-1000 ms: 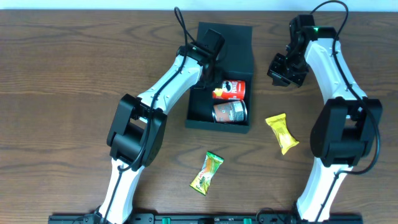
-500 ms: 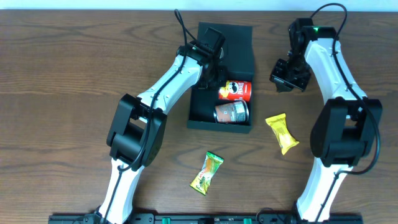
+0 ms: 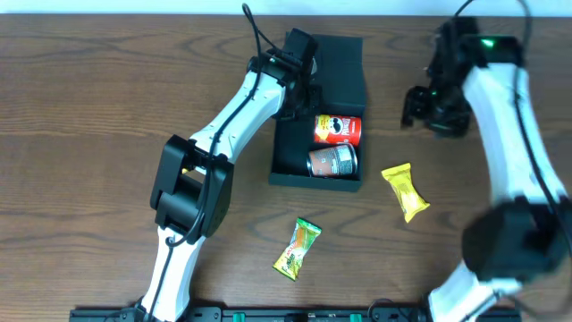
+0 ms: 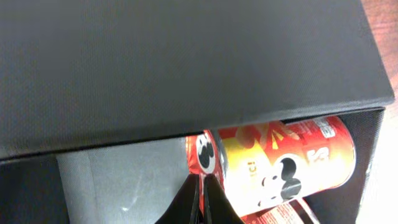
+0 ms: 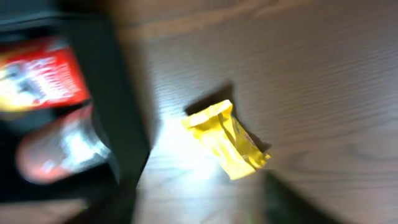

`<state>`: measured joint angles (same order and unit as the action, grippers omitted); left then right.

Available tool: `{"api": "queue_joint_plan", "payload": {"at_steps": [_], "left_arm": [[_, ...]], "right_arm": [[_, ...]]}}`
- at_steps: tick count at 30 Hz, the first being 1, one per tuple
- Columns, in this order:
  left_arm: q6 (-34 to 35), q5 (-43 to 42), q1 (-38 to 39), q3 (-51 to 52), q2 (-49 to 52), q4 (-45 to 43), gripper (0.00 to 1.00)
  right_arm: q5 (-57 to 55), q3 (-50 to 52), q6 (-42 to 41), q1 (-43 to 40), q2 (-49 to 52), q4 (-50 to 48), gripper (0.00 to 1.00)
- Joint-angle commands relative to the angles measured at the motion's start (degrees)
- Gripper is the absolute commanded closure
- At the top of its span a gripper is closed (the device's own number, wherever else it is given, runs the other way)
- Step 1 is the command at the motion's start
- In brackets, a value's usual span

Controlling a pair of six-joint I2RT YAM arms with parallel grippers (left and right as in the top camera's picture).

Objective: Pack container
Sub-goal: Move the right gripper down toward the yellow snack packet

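The dark container (image 3: 315, 180) lies open in the middle, its flap lid (image 3: 344, 67) at the far side. Inside lie a red Pringles can (image 3: 338, 130) and a grey can (image 3: 332, 161). My left gripper (image 3: 301, 97) reaches into the box at the left of the red can. In the left wrist view it (image 4: 200, 200) is shut, tips by the end of the red can (image 4: 280, 158), under the lid (image 4: 186, 62). My right gripper (image 3: 433, 107) hovers right of the box, blurred. In its wrist view its dark fingers stand apart, open (image 5: 199, 208), above a yellow packet (image 5: 227, 140).
The yellow packet (image 3: 405, 190) lies on the wooden table right of the box. A green-and-orange packet (image 3: 298, 248) lies nearer the front. The box wall (image 5: 124, 106) fills the left of the right wrist view, with both cans behind it.
The right arm has swung to the right and nearer, blurred in motion, and its jaws have opened. The left wrist has shifted slightly to the left.
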<state>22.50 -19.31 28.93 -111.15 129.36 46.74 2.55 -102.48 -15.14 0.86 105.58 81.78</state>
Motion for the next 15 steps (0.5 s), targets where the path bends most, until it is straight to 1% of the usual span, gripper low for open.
{"api": "queue_joint_plan", "payload": {"at_steps": [1,4,6,8,11,15], "left_arm": [[0.17,0.44,-0.09,-1.20,-0.15,1.18,0.94],[0.17,2.29,-0.09,-1.22,-1.38,2.93,0.94],[0.09,5.55,-0.02,-1.22,-2.89,4.63,0.94],[-1.55,9.07,0.31,-1.22,-5.01,7.19,0.94],[-3.45,10.58,0.96,-1.22,-6.91,10.71,0.94],[-2.67,10.54,2.69,-1.20,-6.86,15.85,0.94]], "right_arm": [[-2.73,4.96,3.63,-0.04,-7.65,-0.39,0.01],[-4.11,13.70,2.93,-0.22,-14.01,-2.62,0.01],[-4.04,19.85,1.49,-0.31,-17.53,-4.61,0.01],[-3.74,25.97,-0.79,-0.28,-20.41,-6.78,0.01],[-2.43,31.06,-3.23,-0.24,-21.92,-8.37,0.01],[-0.59,33.86,-3.72,-0.04,-21.94,-10.10,0.01]]}}
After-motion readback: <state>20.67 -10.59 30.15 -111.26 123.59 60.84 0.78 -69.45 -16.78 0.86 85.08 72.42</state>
